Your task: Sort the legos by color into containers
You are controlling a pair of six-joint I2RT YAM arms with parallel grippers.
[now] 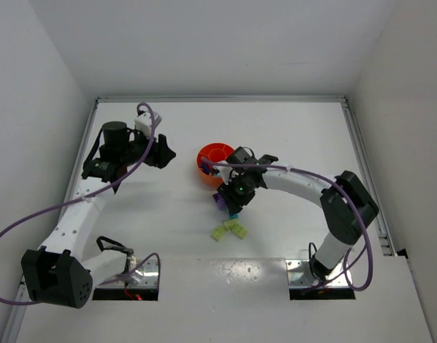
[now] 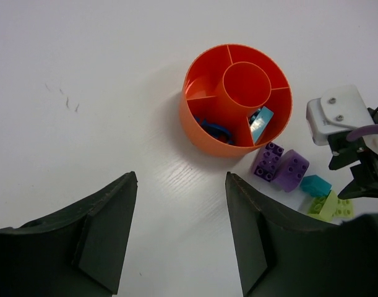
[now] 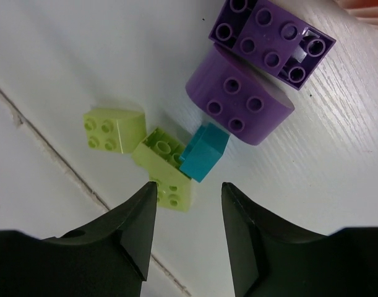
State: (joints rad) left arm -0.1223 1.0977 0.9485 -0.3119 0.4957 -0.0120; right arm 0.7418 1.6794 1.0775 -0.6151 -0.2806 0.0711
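Observation:
The round orange bowl (image 1: 212, 161) stands mid-table; in the left wrist view (image 2: 236, 99) a blue piece (image 2: 216, 131) and a teal-blue brick (image 2: 261, 124) lie in its outer sections. Just beside it on the table are two purple bricks (image 3: 272, 40) (image 3: 241, 99), a teal brick (image 3: 203, 153) and three yellow-green bricks (image 3: 114, 128) (image 3: 167, 167). My right gripper (image 3: 187, 192) is open and empty, hovering just above the teal brick and the nearest yellow-green one. My left gripper (image 2: 181, 179) is open and empty, left of the bowl.
The lego cluster lies in front of the bowl (image 1: 229, 218). A raised white ledge (image 1: 225, 286) with the arm bases runs along the near edge. Walls enclose the table on the left, back and right.

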